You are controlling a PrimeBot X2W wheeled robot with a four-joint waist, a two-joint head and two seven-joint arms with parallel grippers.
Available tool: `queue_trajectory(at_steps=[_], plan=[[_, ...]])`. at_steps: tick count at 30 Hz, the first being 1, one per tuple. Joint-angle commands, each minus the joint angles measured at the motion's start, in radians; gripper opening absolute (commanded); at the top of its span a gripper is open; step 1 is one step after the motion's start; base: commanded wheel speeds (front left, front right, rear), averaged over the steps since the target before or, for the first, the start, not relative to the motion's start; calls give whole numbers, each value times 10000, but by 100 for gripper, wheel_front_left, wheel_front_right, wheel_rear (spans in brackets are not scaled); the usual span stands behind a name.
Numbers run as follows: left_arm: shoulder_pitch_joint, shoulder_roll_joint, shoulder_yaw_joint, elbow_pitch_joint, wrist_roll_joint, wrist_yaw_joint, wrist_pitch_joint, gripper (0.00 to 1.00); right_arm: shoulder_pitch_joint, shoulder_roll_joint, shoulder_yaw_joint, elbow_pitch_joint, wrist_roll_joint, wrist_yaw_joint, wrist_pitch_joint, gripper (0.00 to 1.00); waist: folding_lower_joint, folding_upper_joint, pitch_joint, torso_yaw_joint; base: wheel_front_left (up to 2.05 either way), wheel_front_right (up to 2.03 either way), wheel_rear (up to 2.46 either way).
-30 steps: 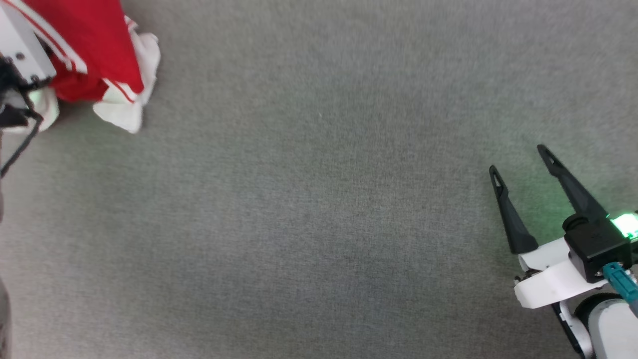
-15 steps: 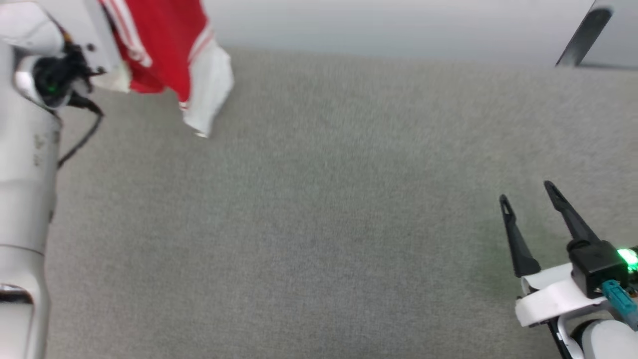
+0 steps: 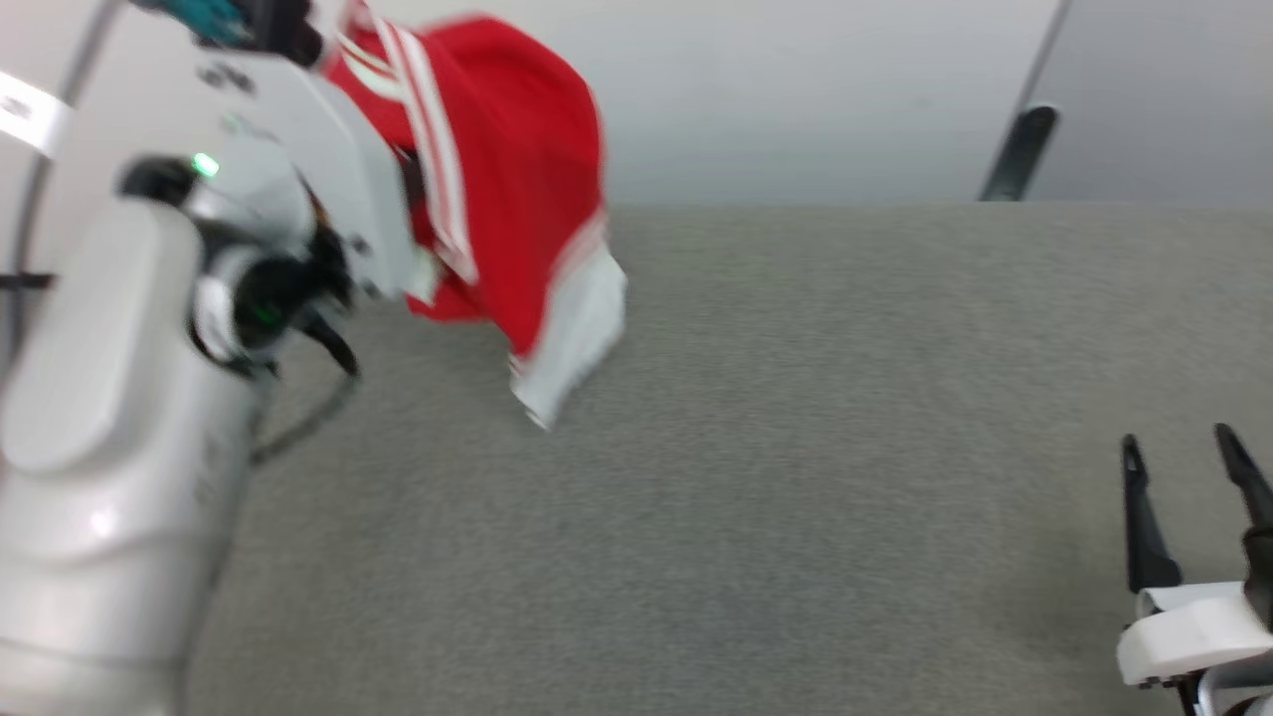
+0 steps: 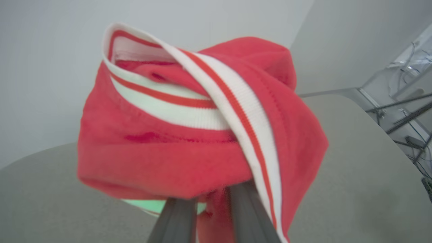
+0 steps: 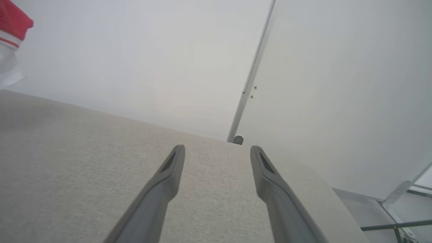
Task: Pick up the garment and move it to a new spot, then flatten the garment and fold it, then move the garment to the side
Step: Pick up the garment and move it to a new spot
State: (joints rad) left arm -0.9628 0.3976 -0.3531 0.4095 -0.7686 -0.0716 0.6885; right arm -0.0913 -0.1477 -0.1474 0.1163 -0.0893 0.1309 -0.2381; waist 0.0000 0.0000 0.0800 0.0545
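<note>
The garment (image 3: 507, 189), bright red with white sleeve ends and striped trim, hangs bunched in the air over the far left of the grey table (image 3: 796, 477). A white sleeve end dangles lowest. In the left wrist view my left gripper (image 4: 209, 199) is shut on the garment (image 4: 189, 145), its fingertips buried in the red folds. My pale left arm (image 3: 119, 418) rises along the left edge of the head view. My right gripper (image 3: 1183, 452) stands open low at the right, above bare table, and holds nothing. The right wrist view shows its spread fingers (image 5: 168, 175) and a bit of the garment (image 5: 11, 20) at the upper left.
The table's far edge (image 3: 895, 206) runs across the upper head view, with a pale wall behind it. A dark post (image 3: 1014, 149) stands beyond that edge at the right. Metal framing (image 4: 405, 111) lies past the table's right side.
The head camera has tilted up, bringing the table's far edge and the wall into view. My left arm has lifted the garment higher off the table. The right gripper stays open.
</note>
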Motion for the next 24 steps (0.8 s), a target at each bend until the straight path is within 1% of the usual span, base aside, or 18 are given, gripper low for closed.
queue_trajectory(at_steps=[1,7,10,13,15,18,24], plan=[[297,-90,-60,-388,-100,127,104,0,87,54,-154,8,-73,-3,-69,100,0,0,-77,-627,0,0,0],[1559,-396,-334,-2659,-443,889,862,0,97,249,-809,116,-282,-3,-149,100,0,0,217,-1524,0,0,0],[1860,-645,-519,-3472,-491,1164,1043,0,47,383,-1024,204,-321,-3,-194,100,0,0,395,-1885,0,0,0],[2016,-1044,-658,-3981,-647,1429,1096,0,-5,531,-1105,250,-366,-3,-225,100,0,0,597,-2200,0,0,0],[2069,-1163,-723,-4124,-623,1547,1106,0,-97,602,-1090,308,-321,-3,-250,100,0,0,741,-2392,0,0,0],[2129,-1201,-858,-4018,-522,1506,1032,0,-250,742,-1051,441,-270,-3,-263,100,0,0,956,-2613,0,0,0],[2372,-1051,-1201,-2794,-229,1399,984,0,-399,861,-1004,609,-219,-3,-280,100,0,0,1295,-2795,0,0,0]])
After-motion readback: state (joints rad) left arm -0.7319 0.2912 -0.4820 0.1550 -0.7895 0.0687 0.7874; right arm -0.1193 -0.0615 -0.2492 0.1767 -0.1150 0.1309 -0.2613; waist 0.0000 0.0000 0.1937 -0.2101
